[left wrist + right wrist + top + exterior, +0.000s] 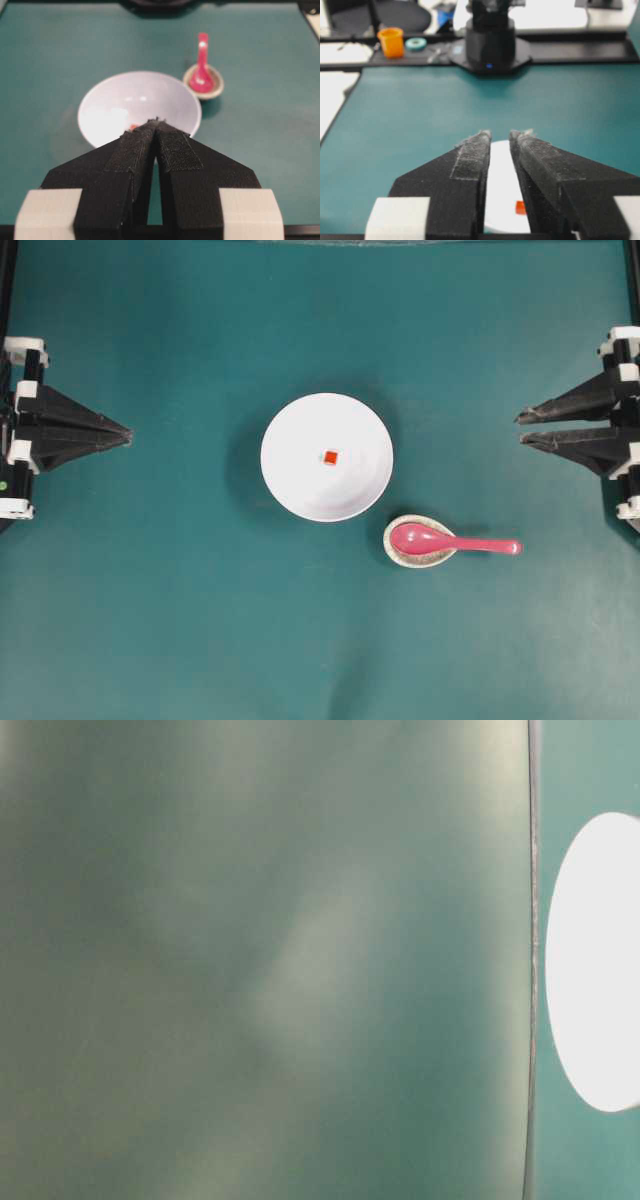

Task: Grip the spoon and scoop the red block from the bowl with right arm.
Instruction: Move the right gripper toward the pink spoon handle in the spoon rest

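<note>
The white bowl (pixel 300 480) sits mid-table with the tiny red block (pixel 331 457) at its centre. The pink spoon (pixel 455 541) lies to the bowl's lower right, its scoop resting in a small speckled dish (pixel 398 553) and its handle pointing right. My right gripper (pixel 520 429) hovers at the right edge, well away from the spoon, open with a narrow gap and holding nothing. In the right wrist view, the bowl (pixel 500 190) and block (pixel 520 207) show between its fingers (pixel 472 155). My left gripper (pixel 128 435) is shut and empty at the left edge, pointing at the bowl (pixel 125 100); the spoon (pixel 201 70) lies beyond.
The teal table mat (pixel 180 620) spreads around the dishes. The left arm's black base (pixel 490 40) stands at the far side in the right wrist view, with an orange cup (pixel 391 42) behind the table. The table-level view is a blur beside a white oval (pixel 600 960).
</note>
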You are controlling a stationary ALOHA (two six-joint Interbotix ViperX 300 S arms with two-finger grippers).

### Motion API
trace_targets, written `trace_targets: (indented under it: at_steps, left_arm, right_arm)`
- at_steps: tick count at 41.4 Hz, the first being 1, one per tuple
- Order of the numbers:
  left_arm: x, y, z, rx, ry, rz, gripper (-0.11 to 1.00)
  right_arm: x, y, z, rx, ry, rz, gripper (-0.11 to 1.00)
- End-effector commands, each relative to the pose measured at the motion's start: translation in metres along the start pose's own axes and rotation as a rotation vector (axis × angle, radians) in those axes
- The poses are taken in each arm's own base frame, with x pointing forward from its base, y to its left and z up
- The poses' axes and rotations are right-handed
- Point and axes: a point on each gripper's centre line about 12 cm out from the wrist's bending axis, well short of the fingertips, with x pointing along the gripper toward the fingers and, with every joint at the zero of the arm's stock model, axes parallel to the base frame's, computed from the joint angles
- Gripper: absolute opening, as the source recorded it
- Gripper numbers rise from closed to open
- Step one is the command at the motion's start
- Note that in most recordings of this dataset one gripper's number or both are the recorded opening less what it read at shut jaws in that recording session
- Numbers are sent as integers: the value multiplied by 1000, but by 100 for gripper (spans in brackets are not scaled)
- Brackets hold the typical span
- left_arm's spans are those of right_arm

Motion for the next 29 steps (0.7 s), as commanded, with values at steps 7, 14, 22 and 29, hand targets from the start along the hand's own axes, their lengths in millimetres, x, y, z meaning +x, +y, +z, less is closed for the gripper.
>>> trace_targets:
  at_steps: [7,14,22,29]
  left_arm:
    - [1,0,9,6,-18,0,1]
    - [1,0,8,6,-8,0,1]
    - [1,0,7,6,-3,0,1]
    - [1,0,7,6,-3,0,1]
  right_arm:
    - [4,0,6,38,2,-3,36]
    - [4,0,3,53,25,-4,45]
    - [5,0,-3,99,66,-10,53]
    - [11,-1,-14,161,110,-21,53]
